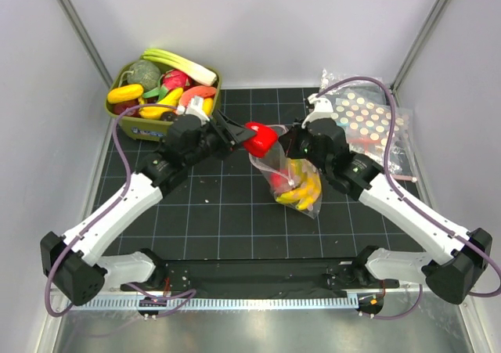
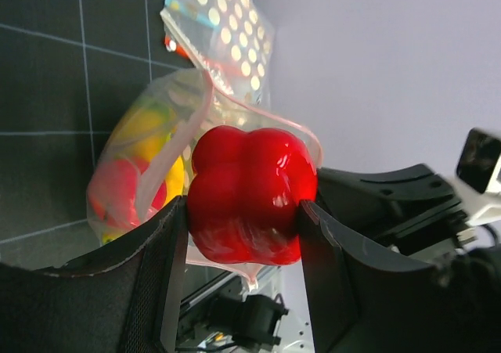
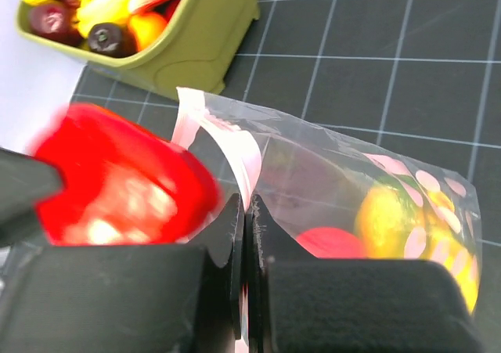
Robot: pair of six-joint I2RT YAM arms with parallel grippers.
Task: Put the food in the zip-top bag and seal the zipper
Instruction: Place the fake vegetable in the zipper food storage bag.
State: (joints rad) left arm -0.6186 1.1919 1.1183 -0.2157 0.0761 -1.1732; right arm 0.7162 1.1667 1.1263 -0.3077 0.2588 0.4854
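Fruit (image 1: 261, 138) — the round red one — sits clamped in the left end effector (image 1: 244, 136) just at the mouth of the zip-top bag (image 1: 293, 182), whose rim the right end effector (image 3: 246, 210) pinches tight, bag body hanging down below.

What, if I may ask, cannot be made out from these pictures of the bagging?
- Top view: the mouth of the zip-top bag, hidden behind the red pepper and the right tool.
- Right wrist view: the pepper's shape, blurred and partly covered by a dark finger at left.
- Left wrist view: the bag's near end, behind a finger of the left tool.
- Top view: items low in the green bin, hidden under the others.
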